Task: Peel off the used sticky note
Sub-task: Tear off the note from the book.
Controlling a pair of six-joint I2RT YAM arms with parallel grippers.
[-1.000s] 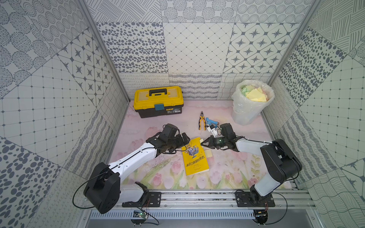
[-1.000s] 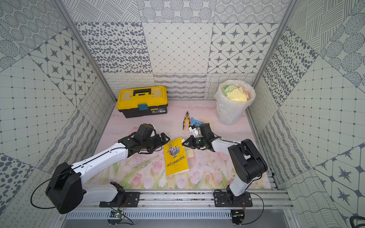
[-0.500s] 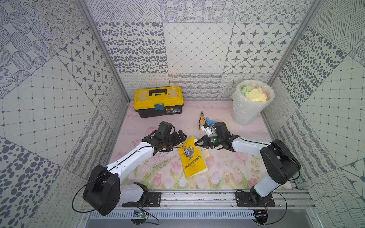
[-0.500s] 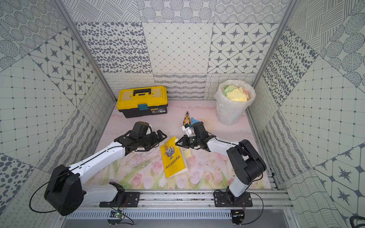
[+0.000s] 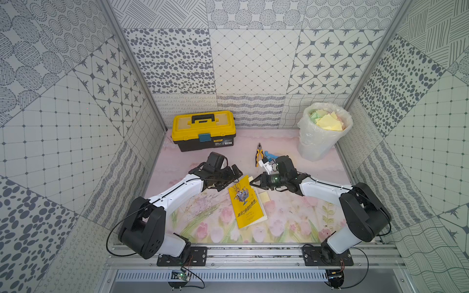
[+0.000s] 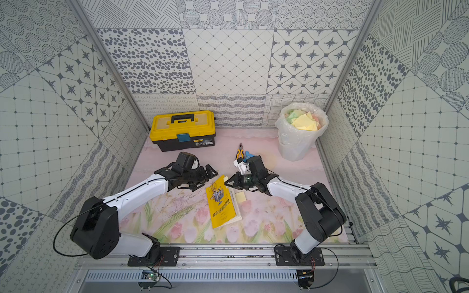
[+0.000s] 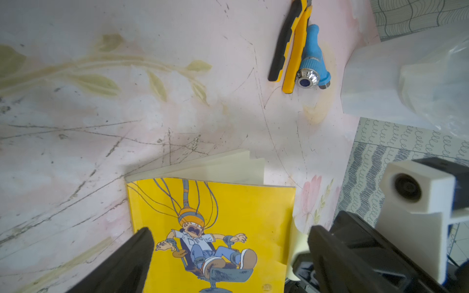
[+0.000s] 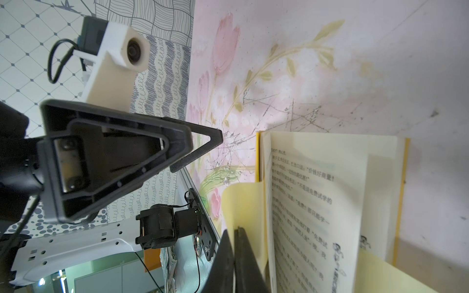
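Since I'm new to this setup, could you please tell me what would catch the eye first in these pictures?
The bright yellow book stands out first, lying on the floral mat between the open left gripper and the right gripper, which is shut on a pale sticky note at its pages. Next come the yellow toolbox at the back left and the bagged bin of discarded notes at the back right.

I'm looking at the booklet — its yellow cover is showing as smooth paper; the sticky note is looking matt, and the printed surface is wearing scratches.
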